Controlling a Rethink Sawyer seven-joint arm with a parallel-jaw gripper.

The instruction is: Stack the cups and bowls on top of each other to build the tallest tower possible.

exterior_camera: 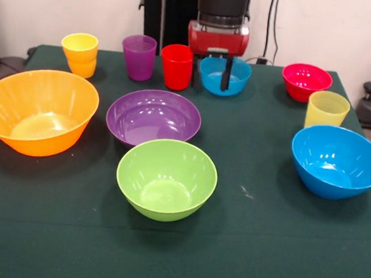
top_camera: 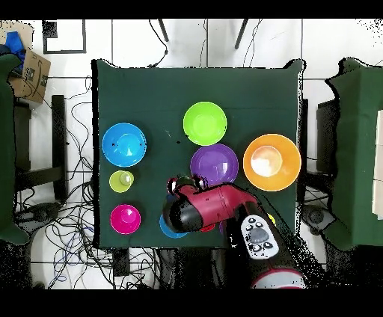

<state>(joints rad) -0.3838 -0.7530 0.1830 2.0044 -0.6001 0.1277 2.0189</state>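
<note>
Nothing had been stacked yet; every piece sat alone on the green table [exterior_camera: 254,249], each mouth up, so the tower existed only as an intention. The gripper [exterior_camera: 210,81] hung well above the table in front of the far row, its two dark fingers apart and not clamped on anything — both fingers were in the air, nearer the front than the small blue bowl [exterior_camera: 237,78] beside the red cup [exterior_camera: 176,66]. No rim was between them yet for a pinch, a sensible hold for a thin-walled bowl; the jaws would need to close on the wall before any lift. The four large bowls lay toward the front: the orange bowl [exterior_camera: 37,110] widest at one side, the purple bowl [exterior_camera: 153,116] and green bowl [exterior_camera: 166,178] near the middle and almost touching, the blue bowl [exterior_camera: 337,161] well apart at the other side. Behind them stood the orange-yellow cup [exterior_camera: 80,54] and the purple cup [exterior_camera: 139,57], with the pale yellow cup [exterior_camera: 326,109] and the small red bowl [exterior_camera: 305,81] — all spread out, probably so each could be reached without knocking a neighbour.
</note>
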